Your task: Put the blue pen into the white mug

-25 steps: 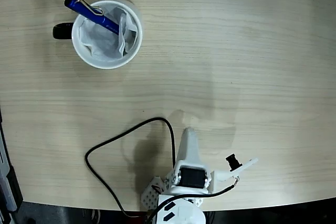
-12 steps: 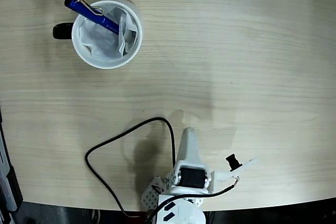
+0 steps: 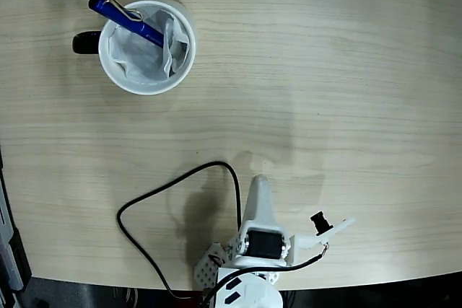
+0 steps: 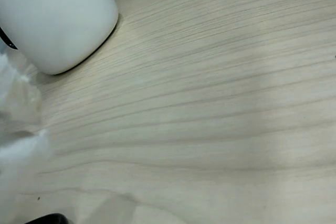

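Across the wooden table wide bare room is being left for moving, and little risk is being judged — the blue pen is being held tilted inside the white mug, liable to tip only if knocked — while the gripper, well apart, cannot be told open or shut.

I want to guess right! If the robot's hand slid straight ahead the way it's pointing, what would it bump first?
Probably nothing: the hand points up the picture across bare table. The white mug sits off to the left of that line.
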